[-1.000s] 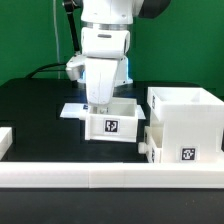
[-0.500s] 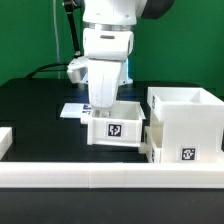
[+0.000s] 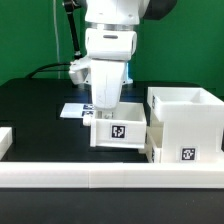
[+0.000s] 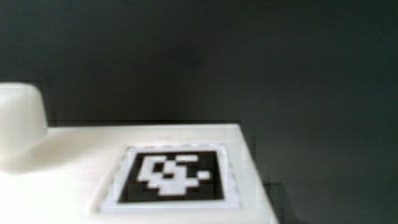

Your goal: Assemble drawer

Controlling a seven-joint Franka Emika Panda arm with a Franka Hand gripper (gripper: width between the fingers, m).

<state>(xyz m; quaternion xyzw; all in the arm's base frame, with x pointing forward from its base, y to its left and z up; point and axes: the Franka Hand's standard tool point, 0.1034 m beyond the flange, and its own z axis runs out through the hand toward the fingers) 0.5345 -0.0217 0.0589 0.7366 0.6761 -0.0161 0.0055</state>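
A small white drawer tray (image 3: 120, 130) with a square tag on its front sits in the middle of the exterior view, just to the left of the tall white cube-like housing (image 3: 185, 122). My gripper (image 3: 104, 108) reaches down onto the tray's left wall and is shut on it; the fingertips are hidden by the tray. The tray nearly touches the housing's side. In the wrist view the tray's tagged face (image 4: 173, 175) fills the lower part. A blurred white shape (image 4: 16, 118) shows beside it, and I cannot tell what it is.
The marker board (image 3: 72, 110) lies flat on the black table behind the tray. A long low white rail (image 3: 100, 178) runs along the front. Another white part (image 3: 5, 140) shows at the exterior view's left edge.
The gripper and the tray in it have moved toward the exterior view's right and nearer the front, closing most of the gap to the housing. The housing has not moved.
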